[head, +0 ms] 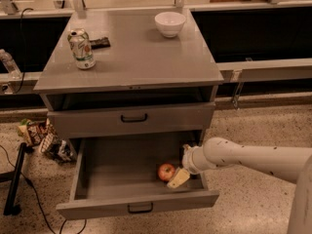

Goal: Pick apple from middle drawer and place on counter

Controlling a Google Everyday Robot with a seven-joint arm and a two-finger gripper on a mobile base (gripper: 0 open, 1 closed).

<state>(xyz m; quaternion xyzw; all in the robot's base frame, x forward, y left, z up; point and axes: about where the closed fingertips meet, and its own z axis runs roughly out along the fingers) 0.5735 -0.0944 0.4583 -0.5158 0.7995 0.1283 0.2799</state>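
The red-orange apple (166, 171) lies on the floor of the open middle drawer (122, 167), toward its right side. The drawer is pulled out, with a black bar handle on its front (140, 208). My white arm reaches in from the right. My gripper (177, 178) is inside the drawer, just right of the apple and nearly touching it, its pale fingers (179, 177) pointing down and left. The grey counter (136, 57) tops the cabinet above.
On the counter stand a drink can (81, 48), a dark flat packet (100, 43) and a white bowl (169, 23). A closed drawer front (134, 118) sits above the open one. Snack packets (44, 138) and black cables lie on the floor at left.
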